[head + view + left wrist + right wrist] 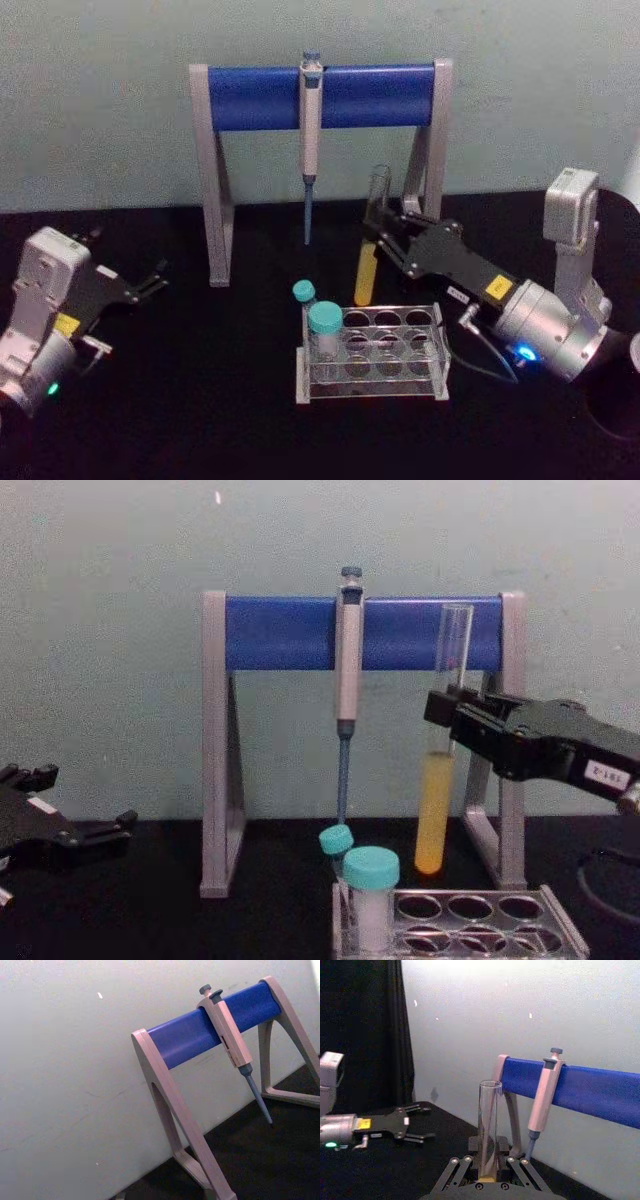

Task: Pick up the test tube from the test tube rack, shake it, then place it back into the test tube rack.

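Note:
The test tube [367,262] hangs upright, yellow liquid in its lower half, its bottom just above the back edge of the test tube rack [372,393]. My right gripper [383,232] is shut on the tube's clear middle part. From the side, the tube [436,810] stands clear of the rack [495,927], held by the right gripper [447,715]. The right wrist view looks along the tube [488,1125] rising between the fingers [454,1162]. My left gripper [152,280] rests open and idle at the table's left.
Two teal-capped vials [325,326] [303,292] stand in the rack's left holes. Behind it is a grey-and-blue stand [320,95] with a grey pipette [310,130] hanging from its bar, close behind the tube. A black cloth covers the table.

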`<state>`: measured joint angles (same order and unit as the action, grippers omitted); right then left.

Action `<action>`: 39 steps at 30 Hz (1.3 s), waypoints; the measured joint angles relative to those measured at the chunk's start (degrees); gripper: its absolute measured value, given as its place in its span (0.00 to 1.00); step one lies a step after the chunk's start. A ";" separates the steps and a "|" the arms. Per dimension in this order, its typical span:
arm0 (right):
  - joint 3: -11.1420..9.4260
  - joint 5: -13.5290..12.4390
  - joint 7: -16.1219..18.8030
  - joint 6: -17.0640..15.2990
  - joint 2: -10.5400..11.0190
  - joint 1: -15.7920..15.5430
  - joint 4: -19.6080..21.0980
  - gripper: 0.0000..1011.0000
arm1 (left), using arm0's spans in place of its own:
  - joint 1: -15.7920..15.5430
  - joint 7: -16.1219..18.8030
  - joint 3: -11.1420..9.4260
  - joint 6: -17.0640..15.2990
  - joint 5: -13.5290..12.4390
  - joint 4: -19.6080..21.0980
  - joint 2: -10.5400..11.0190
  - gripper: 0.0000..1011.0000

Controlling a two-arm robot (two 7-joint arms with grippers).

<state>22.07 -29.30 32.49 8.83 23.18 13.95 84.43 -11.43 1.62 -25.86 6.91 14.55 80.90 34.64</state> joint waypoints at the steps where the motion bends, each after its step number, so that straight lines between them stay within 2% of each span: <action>1: 0.02 0.07 -0.01 0.06 -0.11 0.33 -0.35 0.22 | 0.00 0.00 0.00 0.00 0.00 0.00 0.00 1.00; 8: -0.33 0.64 -0.69 0.47 -0.28 1.79 -1.99 0.22 | 0.00 0.00 0.00 0.00 0.00 0.00 0.00 1.00; 19: -2.18 1.02 -2.58 0.30 0.79 0.10 -0.50 0.22 | 0.00 0.00 0.00 0.00 0.00 0.00 0.00 1.00; 39: -2.82 1.06 -2.56 0.18 0.72 -0.54 -0.01 0.22 | 0.00 0.00 0.00 0.00 0.00 0.00 0.00 1.00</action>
<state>19.25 -28.24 29.93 9.00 23.90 13.42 84.42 -11.43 1.62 -25.86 6.91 14.55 80.90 34.65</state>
